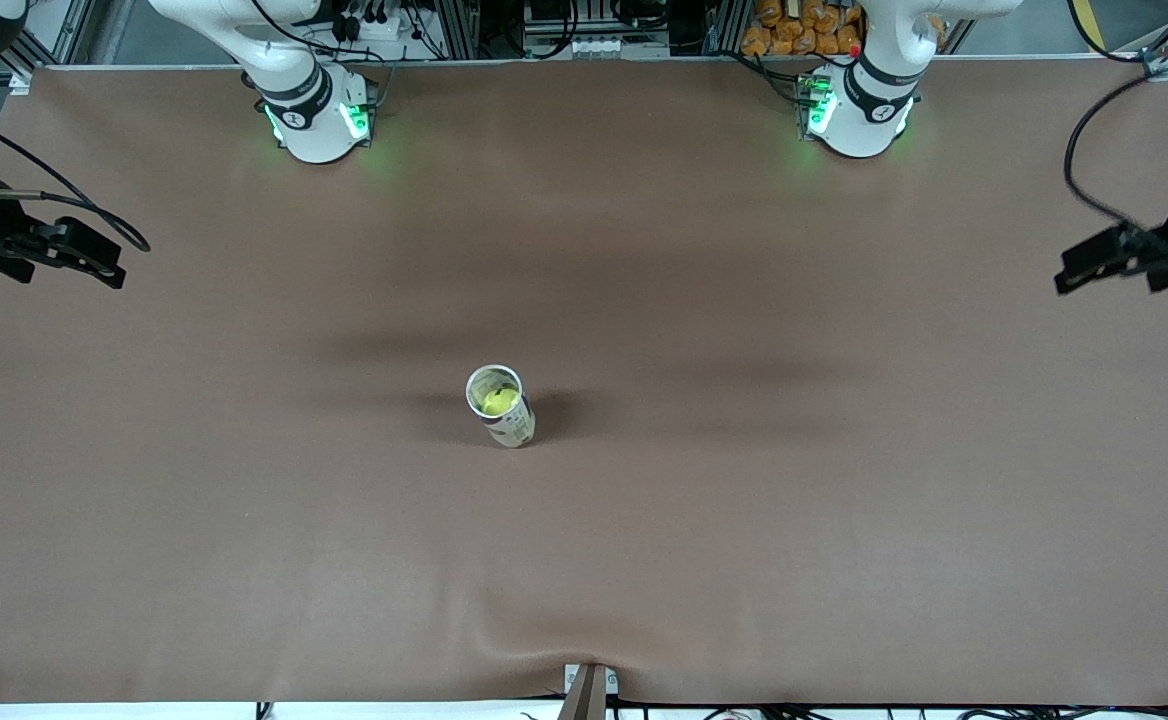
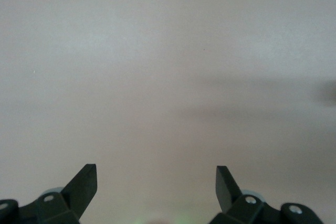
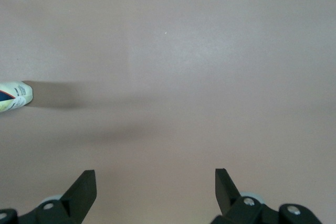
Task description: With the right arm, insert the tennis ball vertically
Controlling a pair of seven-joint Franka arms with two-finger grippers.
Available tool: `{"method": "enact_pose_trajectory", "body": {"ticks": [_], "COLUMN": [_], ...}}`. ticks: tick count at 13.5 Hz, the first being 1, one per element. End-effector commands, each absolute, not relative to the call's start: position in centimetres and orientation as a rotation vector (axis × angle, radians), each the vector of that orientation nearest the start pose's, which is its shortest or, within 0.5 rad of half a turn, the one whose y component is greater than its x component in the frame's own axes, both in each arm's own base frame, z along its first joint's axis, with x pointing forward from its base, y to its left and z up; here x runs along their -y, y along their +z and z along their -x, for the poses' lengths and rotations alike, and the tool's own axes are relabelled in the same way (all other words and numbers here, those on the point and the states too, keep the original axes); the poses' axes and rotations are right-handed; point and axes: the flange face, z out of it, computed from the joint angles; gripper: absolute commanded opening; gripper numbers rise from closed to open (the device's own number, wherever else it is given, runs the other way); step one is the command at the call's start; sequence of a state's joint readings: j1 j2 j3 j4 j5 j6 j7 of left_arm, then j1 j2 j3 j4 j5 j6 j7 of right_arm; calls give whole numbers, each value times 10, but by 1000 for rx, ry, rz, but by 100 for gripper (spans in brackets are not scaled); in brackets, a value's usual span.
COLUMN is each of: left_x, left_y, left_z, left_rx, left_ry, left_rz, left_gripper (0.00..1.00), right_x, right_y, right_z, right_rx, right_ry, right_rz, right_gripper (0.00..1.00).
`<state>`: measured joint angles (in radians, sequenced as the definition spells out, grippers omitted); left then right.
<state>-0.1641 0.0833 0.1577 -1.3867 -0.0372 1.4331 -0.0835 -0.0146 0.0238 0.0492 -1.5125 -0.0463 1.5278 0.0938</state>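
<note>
- Front: we see the tennis ball [image 1: 499,400] sitting inside an upright, open-topped can [image 1: 504,408] mid-table on the brown tablecloth [image 1: 744,520]. Right gripper [image 1: 64,255] hangs over the right arm's end of the table, left gripper [image 1: 1114,260] over the left arm's end.
- Left wrist: left gripper [image 2: 156,184] fingers spread wide, nothing betw. them, bare cloth below.
- Right wrist: right gripper [image 3: 156,188] fingers also apart, empty; can [image 3: 14,96] at frame edge.

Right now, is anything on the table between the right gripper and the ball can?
Nothing: the front view shows only bare brown table between the right gripper and the upright can, tennis ball inside.
</note>
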Motion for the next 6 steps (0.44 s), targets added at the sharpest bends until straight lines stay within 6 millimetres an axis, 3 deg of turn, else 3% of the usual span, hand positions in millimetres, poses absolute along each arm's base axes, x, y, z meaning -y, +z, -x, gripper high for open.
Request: {"method": "enact_pose_trajectory", "body": {"ticks": [1,4,6], "left_x": [13,18,20], "left_y": [666,668,657], "left_z": [-546,-547,-554], "left_rx": [230,216,214], "left_ry": [64,59,91], "left_rz": [3155,3142,3131], "left_gripper": [100,100,100], "right_x": [-7,-6,-6], "right_y": [653,659,655], "right_z": [-551,-551,-553], "right_rx": [-104,-109,-113], "right_ry": [-18,-37,-25], "right_rz": [3177,3172,3170], "right_gripper": [100,100,100]}}
